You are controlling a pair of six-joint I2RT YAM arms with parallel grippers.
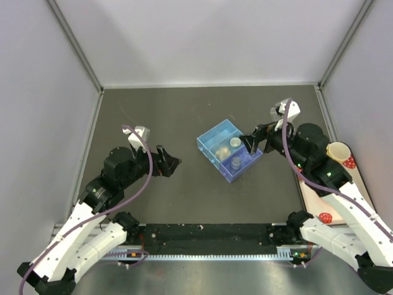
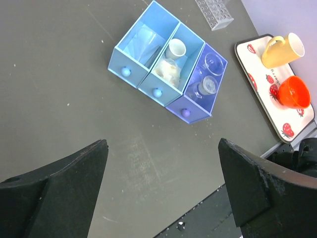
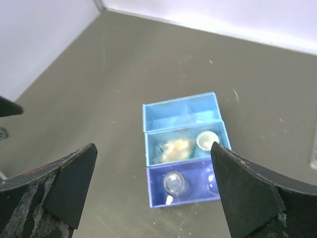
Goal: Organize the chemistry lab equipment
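Observation:
A three-compartment blue organizer (image 1: 225, 151) stands mid-table. In the right wrist view its purple compartment (image 3: 158, 193) holds a tiny clear beaker (image 3: 176, 184) and a round clear dish (image 3: 214, 182). The middle compartment holds a small white cup-like item (image 3: 206, 140) and a crumpled clear piece (image 3: 171, 148). The far compartment holds something clear (image 3: 187, 112). A clear holed tube rack (image 2: 214, 11) lies beyond the organizer. My left gripper (image 1: 171, 163) (image 2: 162, 148) is open and empty, left of the organizer. My right gripper (image 1: 250, 143) (image 3: 153, 148) is open and empty above its right end. No blue-capped tubes or blue-tipped stick show.
A strawberry-patterned tray (image 2: 257, 74) lies at the right table edge with a yellow mug (image 2: 282, 49) (image 1: 336, 152) and an orange bowl (image 2: 293, 91) on it. Grey walls enclose the table on three sides.

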